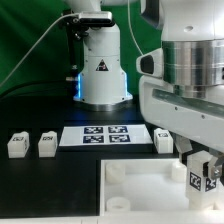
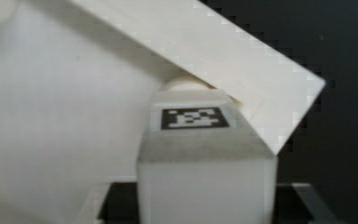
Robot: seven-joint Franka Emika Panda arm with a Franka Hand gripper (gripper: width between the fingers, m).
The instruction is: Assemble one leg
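We see the gripper [image 1: 198, 170] pinching a leg [image 1: 197, 181] between its fingers. It is past the marker board's [image 1: 108, 136] end on the exterior view's right, and nearer the camera than the board. The held leg stands roughly upright, and its black-and-white tag faces the camera.

It hangs over the square panel [image 1: 150, 195], a large white part with round corner sockets. This panel lies on the camera side of the marker board, shifted toward the exterior view's right. We cannot tell whether the leg's lower end touches the panel or floats just above it.

In the wrist view the same leg [image 2: 202, 160] fills the middle, with its tag near the far end. Beyond it the panel [image 2: 51, 100] shows as a broad white surface with a slanting edge against the black table [image 2: 327, 40].

Three other legs lie on the table [image 1: 40, 110]. Two spare legs [image 1: 16, 145] [image 1: 46, 144] lie side by side off the marker board's end on the exterior view's left. A third spare leg [image 1: 163, 140] sits just beside the board's opposite end. The arm's white base [image 1: 103, 75] rises behind the board.
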